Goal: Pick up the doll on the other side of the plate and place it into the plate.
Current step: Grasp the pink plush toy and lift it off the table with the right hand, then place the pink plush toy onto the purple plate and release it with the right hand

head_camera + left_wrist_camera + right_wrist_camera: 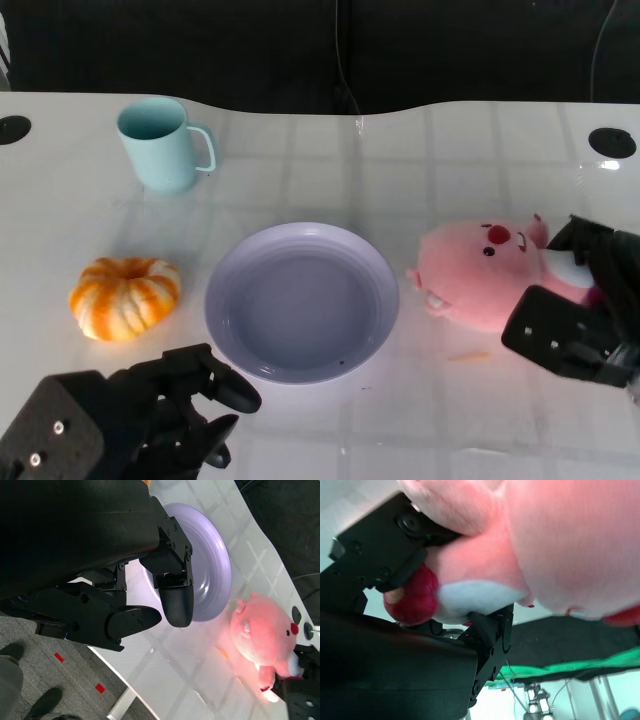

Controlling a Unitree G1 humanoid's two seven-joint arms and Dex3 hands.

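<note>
White tabletop with faint grid lines, dark backdrop along the frame's top edge. Item: pink doll, centre right of the head view, lying on its side just beside the lavender plate, not in it. Right hand wraps the doll's body, fingers pressed into the plush. Left hand, lower left, fingers curled in, holds nothing. Risks, as judged: soft plush may compress and slip on lifting; a low carry may catch the plate's rim. Head view alone shows the mug upper left and the orange pumpkin toy mid-left; right wrist view alone shows finger contact close up.
</note>
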